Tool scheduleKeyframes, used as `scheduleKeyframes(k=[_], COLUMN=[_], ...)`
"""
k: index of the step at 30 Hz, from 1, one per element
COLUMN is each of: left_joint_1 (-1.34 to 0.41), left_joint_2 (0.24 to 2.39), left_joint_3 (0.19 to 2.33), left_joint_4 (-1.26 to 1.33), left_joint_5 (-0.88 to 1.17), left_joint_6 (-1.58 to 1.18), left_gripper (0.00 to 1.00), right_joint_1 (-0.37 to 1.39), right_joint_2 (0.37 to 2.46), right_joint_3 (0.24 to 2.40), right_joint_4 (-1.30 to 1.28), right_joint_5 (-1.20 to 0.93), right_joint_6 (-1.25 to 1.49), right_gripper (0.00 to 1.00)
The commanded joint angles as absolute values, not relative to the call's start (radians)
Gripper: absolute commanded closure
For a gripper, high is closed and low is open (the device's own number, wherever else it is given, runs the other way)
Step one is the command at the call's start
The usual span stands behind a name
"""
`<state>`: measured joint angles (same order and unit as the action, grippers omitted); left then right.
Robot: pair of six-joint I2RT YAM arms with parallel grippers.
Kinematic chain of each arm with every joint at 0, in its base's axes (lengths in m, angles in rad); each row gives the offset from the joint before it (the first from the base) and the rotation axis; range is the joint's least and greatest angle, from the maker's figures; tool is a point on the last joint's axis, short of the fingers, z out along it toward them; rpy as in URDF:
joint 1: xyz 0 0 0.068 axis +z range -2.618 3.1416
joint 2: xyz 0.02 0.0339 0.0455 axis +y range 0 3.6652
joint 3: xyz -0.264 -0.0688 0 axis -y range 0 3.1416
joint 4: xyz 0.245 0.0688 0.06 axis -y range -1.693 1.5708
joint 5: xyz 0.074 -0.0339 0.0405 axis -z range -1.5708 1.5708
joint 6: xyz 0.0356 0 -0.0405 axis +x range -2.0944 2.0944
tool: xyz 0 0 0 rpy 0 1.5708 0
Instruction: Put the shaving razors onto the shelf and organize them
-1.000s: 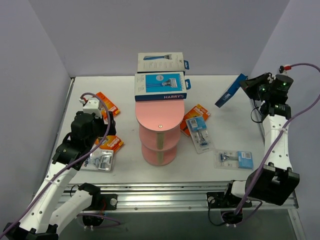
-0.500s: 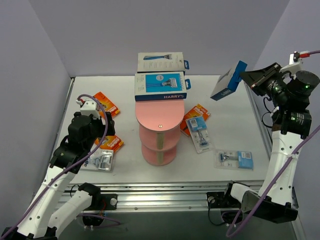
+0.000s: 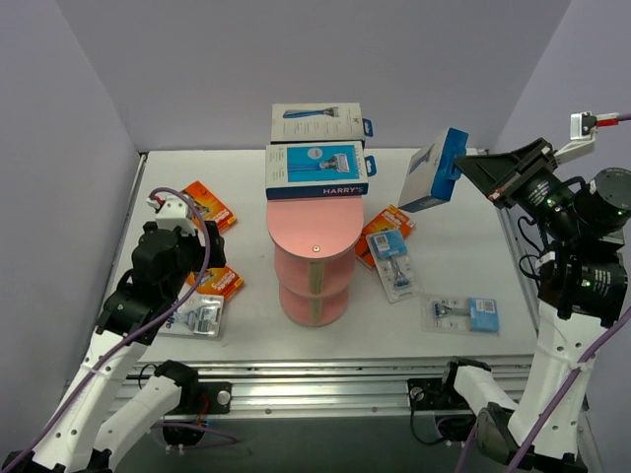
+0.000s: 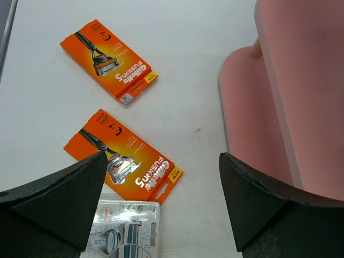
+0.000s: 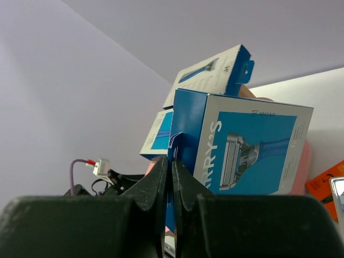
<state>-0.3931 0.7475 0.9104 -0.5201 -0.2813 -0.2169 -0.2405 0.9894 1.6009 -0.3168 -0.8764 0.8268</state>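
Aloft, the right jaws clamp a blue Harry's box (image 3: 434, 169); the left jaws gape wide above an orange card (image 4: 122, 156).

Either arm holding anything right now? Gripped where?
Right gripper pinches a blue Harry's box by its hang-tab edge, in the air. Left gripper is open, empty.
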Motion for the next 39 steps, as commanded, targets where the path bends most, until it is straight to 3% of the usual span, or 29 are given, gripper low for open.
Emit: scheduleKeyframes(k=[1,16,27,39], left_joint_1=[-0.400,-0.426,-0.430,-0.430], left_joint_2=[0.727,0.661,0.565,0.572], left_joint_3=[0.910,0.893,0.885,1.018], left_joint_4=[-0.491,-0.449,-0.393,-0.330], left_joint_5=[-0.287,-0.259,-0.170,0.182], left_joint_6=[-0.221,-0.221,-0.311,-0.480], left_gripper=[0.06,0.06,0.06,0.05], right_joint_1=[-0.235,-0.233,-0.204,-0.193], right_joint_2=[0.945,0.882,0.867,0.880], right_joint_3=[1.647,1.695,1.671,1.666], right_joint_4=[-0.209,0.089,0.169,0.222], right_joint_5=[-0.945,-1.066,-1.085,-1.086], right_joint_6=[0.890,1.172,1.259,1.299], right_gripper=[1.00,1.00,1.00,1.00])
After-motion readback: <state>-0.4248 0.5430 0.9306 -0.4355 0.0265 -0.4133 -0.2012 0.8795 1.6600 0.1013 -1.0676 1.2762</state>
